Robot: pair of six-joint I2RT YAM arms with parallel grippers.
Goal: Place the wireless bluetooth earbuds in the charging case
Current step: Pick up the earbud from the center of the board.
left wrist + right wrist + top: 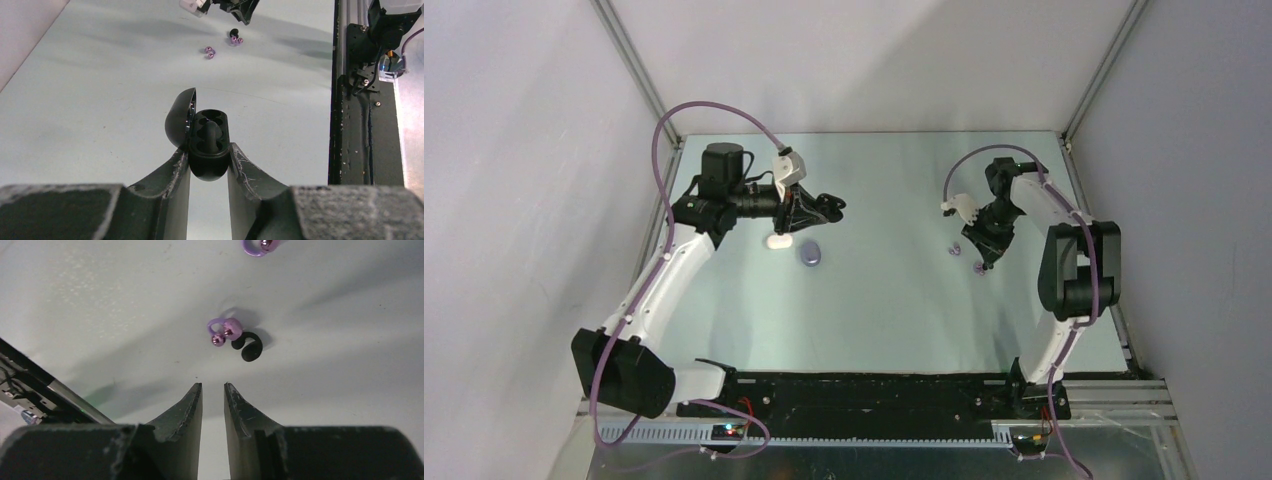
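We hold the open black charging case (210,145) pinched in the left gripper (209,161).
The right gripper (213,390) has its jaws narrowly parted and empty over the table (100,315), just short of a black earbud (248,346) lying against a lavender earbud (224,331). We judge the black one light, hard and slick, so we should take it by its curved bridge.
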